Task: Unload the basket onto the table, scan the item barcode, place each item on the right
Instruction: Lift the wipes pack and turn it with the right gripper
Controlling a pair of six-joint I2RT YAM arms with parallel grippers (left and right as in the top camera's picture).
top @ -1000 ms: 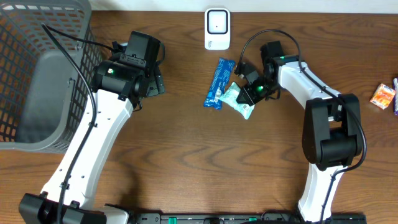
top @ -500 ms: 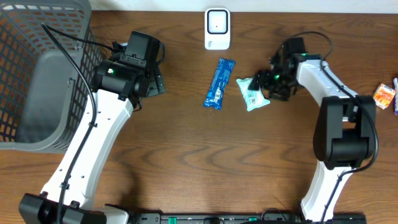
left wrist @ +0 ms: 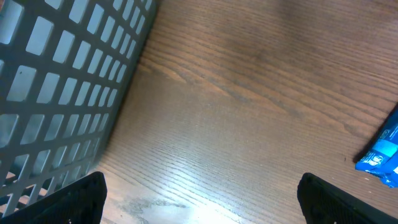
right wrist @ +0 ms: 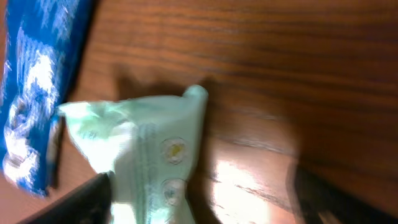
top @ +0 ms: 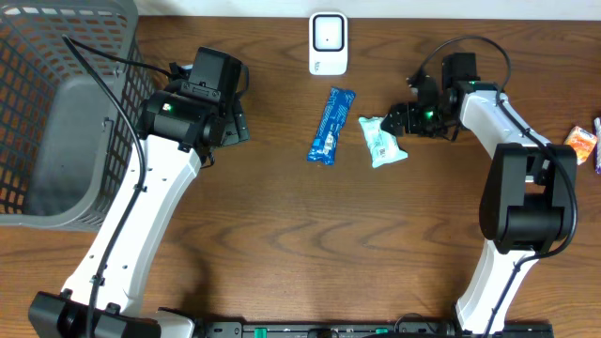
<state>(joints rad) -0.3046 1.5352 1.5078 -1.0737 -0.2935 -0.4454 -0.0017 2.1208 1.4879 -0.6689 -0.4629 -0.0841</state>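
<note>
Shifted right, green packet [top: 381,143] lies seemingly flat on wooden table [top: 282,235].

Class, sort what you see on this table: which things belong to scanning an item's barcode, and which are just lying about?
For the job: white scanner, mint packet, blue packet.
Lying about: grey basket, orange packet.

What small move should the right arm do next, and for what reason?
Probably lower the open right gripper onto the green packet and close: the packet lies loose on the table, nothing is held, and the white scanner is farther back.
</note>
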